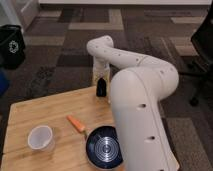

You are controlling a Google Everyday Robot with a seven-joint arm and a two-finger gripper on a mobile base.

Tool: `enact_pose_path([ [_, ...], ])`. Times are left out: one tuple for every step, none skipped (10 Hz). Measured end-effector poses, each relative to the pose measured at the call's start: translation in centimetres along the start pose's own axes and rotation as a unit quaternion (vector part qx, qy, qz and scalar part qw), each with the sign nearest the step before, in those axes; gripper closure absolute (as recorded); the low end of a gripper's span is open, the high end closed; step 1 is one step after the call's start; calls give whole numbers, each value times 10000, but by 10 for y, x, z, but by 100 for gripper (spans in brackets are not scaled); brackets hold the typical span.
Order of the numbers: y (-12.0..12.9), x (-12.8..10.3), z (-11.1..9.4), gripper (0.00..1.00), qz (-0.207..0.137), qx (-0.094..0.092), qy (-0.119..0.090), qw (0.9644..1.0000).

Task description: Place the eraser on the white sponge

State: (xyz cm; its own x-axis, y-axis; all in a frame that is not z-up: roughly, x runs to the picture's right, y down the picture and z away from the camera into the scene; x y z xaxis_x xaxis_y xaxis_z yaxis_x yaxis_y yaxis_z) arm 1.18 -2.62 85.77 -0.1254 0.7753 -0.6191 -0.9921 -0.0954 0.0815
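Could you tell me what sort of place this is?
Probably an office: patterned grey carpet tiles, a black office chair, a black recycling bin. The end effector hangs over the far edge of the light wooden table.

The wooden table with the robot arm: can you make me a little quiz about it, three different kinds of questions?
1. True or false: the white cup stands left of the black bowl.
2. Which thing lies between the cup and the bowl? A) a banana B) the orange carrot-like piece C) a spoon
3. Fill in: the robot's hand is at the table's ____ edge, away from the cup.

Key: 1 true. 2 B. 3 far. The eraser and the white sponge cannot be made out clearly; a dark shape sits right at the hand.
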Motion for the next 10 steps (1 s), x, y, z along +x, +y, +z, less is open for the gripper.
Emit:
enact_pose_path([
  [-12, 9, 0, 100, 260, -32, -25, 9997],
  [-24, 16, 1, 100, 462, -54, -63, 9989],
  [-39, 25, 3, 100, 684, -74, -112, 9976],
  [-51, 31, 6, 100, 815, -93, -153, 9965],
  [-62, 37, 13, 100, 939, -117, -171, 9954],
  [-68, 40, 17, 100, 993, -127, -170, 9948],
  [-77, 42, 21, 100, 1048, -133, -184, 9942],
  [-81, 42, 26, 100, 1072, -137, -172, 9940],
  [-81, 42, 27, 100, 1066, -139, -163, 9941],
  [-82, 41, 29, 100, 1048, -143, -151, 9943],
])
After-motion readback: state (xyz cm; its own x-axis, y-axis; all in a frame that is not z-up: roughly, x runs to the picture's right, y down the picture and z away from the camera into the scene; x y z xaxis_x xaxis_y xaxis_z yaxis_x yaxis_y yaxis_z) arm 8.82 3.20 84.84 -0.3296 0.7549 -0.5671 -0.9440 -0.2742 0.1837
